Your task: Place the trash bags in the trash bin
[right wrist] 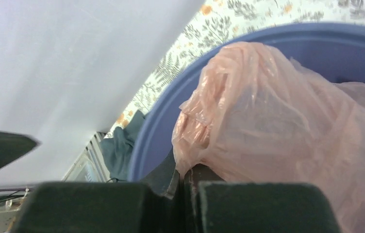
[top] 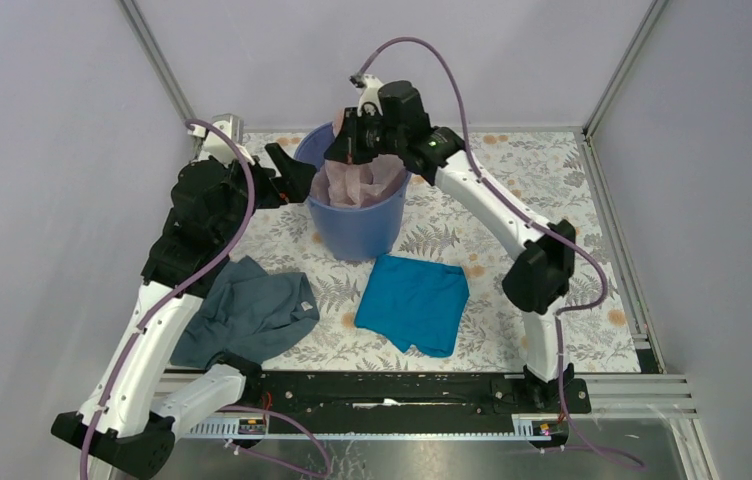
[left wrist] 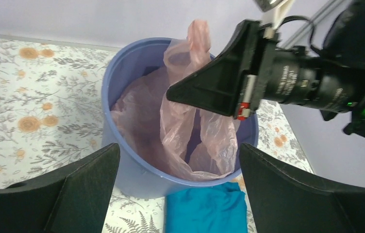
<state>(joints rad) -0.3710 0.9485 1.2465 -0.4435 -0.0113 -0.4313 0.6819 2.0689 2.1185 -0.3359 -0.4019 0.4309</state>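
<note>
Far-centre of floral table (top: 572, 180): blue trash bin (top: 357, 225) upright, just behind teal cloth (top: 414, 302); grey cloth (top: 247, 315) lies at near left. Pink translucent trash bag (left wrist: 190, 126) draped inside bin, its top standing above the rim. Right gripper (right wrist: 184, 180) over the bin, fingers pinched tight on bag's upper fold. Left gripper (left wrist: 178, 160) beside bin's left wall, facing it, jaws spread wide, holding nothing
</note>
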